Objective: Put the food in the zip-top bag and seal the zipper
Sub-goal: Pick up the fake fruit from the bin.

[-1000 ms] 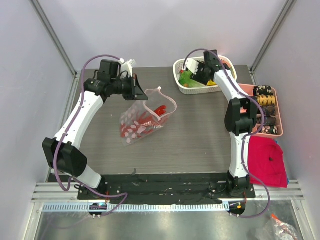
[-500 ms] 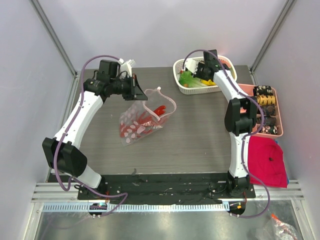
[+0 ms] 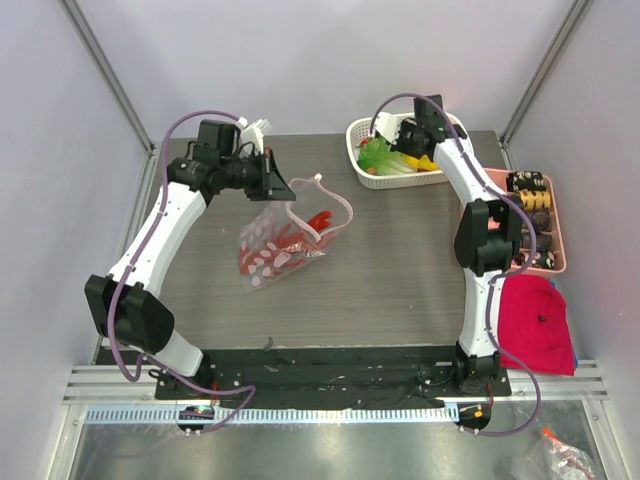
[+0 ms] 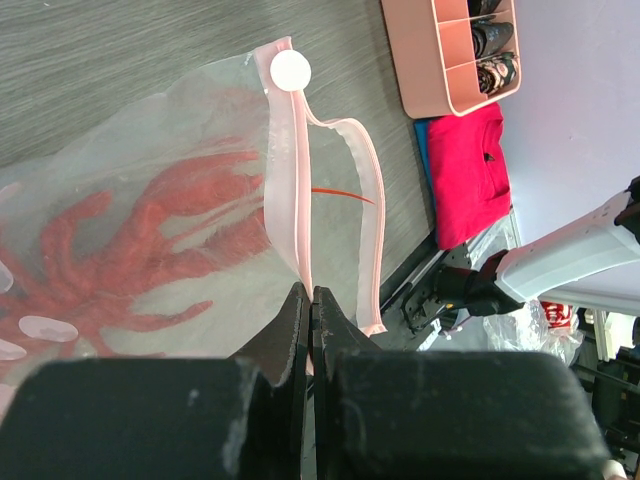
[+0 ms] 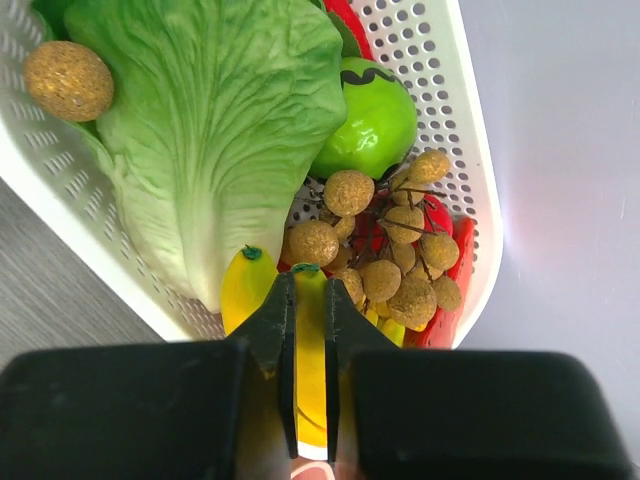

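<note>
The clear zip-top bag (image 3: 285, 240) lies mid-table with a red toy lobster (image 4: 140, 250) inside it. My left gripper (image 4: 311, 296) is shut on the pinkish zipper strip (image 4: 290, 170) and holds the mouth open. My right gripper (image 5: 308, 285) is over the white lattice basket (image 3: 362, 172) at the back and is shut on a yellow banana (image 5: 310, 360). A second banana (image 5: 243, 290), a brown berry cluster (image 5: 395, 265), a green round fruit (image 5: 375, 120), a lettuce leaf (image 5: 210, 130) and red pieces (image 5: 455, 280) lie in the basket.
A pink compartment tray (image 3: 556, 225) with dark brown items stands at the right edge. A red cloth (image 3: 535, 320) lies in front of it. A loose brown ball (image 5: 68, 80) sits in the basket's front left corner.
My right gripper has risen a little over the basket. The left arm and the bag have not moved.
</note>
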You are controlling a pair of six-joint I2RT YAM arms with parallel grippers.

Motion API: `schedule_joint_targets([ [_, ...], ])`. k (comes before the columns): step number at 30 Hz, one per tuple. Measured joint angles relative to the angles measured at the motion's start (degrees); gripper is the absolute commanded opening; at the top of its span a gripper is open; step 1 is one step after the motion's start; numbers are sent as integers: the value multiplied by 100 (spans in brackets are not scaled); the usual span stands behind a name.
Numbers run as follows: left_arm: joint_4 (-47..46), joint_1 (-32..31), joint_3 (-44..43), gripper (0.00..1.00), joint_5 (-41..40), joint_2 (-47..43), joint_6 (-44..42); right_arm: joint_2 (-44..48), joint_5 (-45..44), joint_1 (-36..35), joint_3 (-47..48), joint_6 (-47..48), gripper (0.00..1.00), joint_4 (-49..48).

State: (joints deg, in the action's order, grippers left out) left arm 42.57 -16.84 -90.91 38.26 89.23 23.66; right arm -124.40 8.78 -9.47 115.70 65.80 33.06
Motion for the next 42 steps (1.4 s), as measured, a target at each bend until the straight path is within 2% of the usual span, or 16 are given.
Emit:
schedule_joint_targets([
  [23, -44, 11, 24, 0, 83, 2, 9, 662, 101, 61, 0, -90, 1, 280],
  [42, -262, 240, 96, 0, 214, 15, 278, 1482, 570, 96, 120, -848, 1, 328],
])
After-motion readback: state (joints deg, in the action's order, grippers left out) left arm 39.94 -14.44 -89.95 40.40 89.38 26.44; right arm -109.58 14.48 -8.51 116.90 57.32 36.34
